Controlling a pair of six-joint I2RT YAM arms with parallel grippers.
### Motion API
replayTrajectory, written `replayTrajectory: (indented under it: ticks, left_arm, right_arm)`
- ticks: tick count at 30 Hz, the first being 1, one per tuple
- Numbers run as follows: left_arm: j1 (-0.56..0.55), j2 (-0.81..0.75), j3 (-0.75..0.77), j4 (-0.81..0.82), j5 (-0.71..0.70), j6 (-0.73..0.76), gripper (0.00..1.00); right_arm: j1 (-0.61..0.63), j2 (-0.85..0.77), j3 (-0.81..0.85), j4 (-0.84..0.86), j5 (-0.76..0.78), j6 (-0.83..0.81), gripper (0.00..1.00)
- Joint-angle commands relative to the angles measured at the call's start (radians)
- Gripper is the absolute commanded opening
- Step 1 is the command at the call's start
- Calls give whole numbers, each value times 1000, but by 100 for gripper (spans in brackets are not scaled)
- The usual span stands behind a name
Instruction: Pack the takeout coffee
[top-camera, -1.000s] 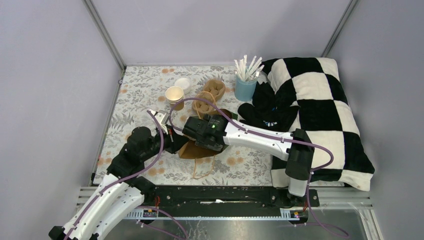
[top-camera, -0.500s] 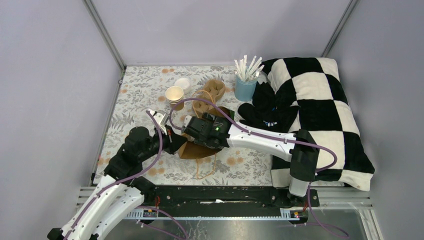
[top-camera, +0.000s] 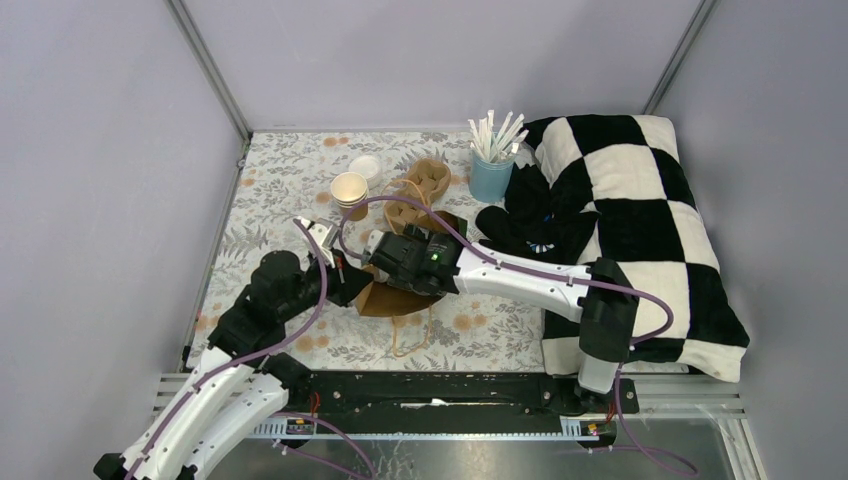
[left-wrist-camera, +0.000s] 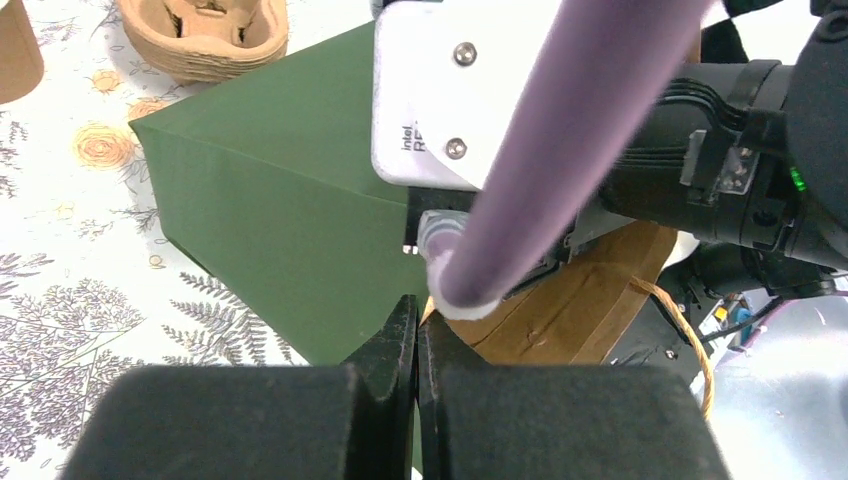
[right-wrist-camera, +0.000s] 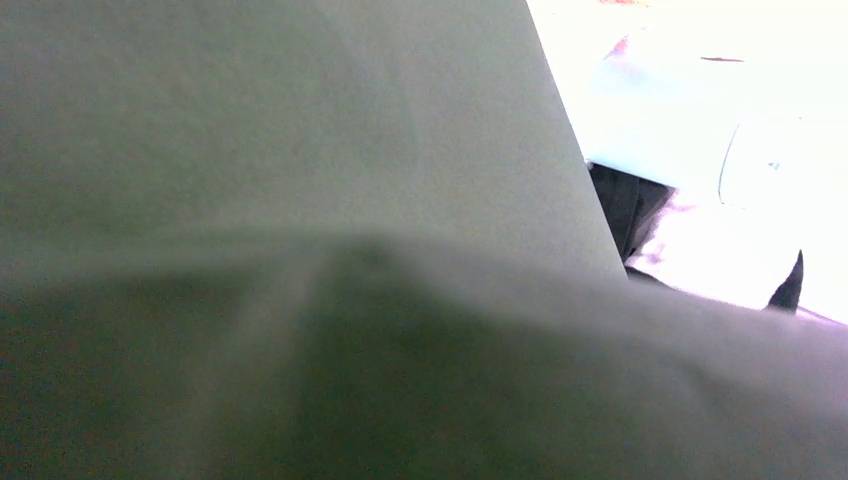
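A stack of tan takeout coffee cups (top-camera: 349, 189) stands open at the back left, and its side shows in the left wrist view (left-wrist-camera: 14, 52). A white lid (top-camera: 366, 167) lies just behind it. A green paper bag (top-camera: 398, 295) (left-wrist-camera: 280, 220) with a brown inside stands upright in the middle. My left gripper (top-camera: 345, 284) (left-wrist-camera: 418, 322) is shut on the bag's rim. My right gripper (top-camera: 382, 266) reaches into the bag's mouth with its fingers hidden. Green paper (right-wrist-camera: 300, 200) fills the right wrist view.
A brown pulp cup carrier (top-camera: 421, 184) (left-wrist-camera: 205, 35) sits behind the bag. A light-blue cup of white straws (top-camera: 490, 172) stands at the back. A black-and-white checked cushion (top-camera: 640, 220) and dark cloth (top-camera: 535, 225) fill the right side. The bag's twine handle (top-camera: 405, 335) trails forward.
The right wrist has edged a little left into the bag's mouth, and the left arm has shifted slightly with it. The cups, lid and carrier have not moved.
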Motion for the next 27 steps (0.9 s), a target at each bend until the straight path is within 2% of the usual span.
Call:
replayTrajectory:
  ticks: [1,3,5,12,20,27]
  left_arm:
    - [1,-1,96,44,-98,25,0]
    - [1,17,116,7,-194,31,0]
    - [2,37,133,-19,-228,38,0]
    - [2,86,160,-8,-241,39,0]
    - [2,112,167,11,-222,28,0]
    - [1,72,105,49,-225,9,0]
  right_arm:
    - [-46,-68,-106,-13,-10,-87,28]
    - [-54,-123,-157,73,-14,-129,28]
    - [-75,-165,-182,126,-48,-157,28]
    - [-101,-242,-201,225,-231,-258,26]
    - [-103,-282,-243,240,-339,-401,25]
    - [-104,-256,-278,254,-172,-517,22]
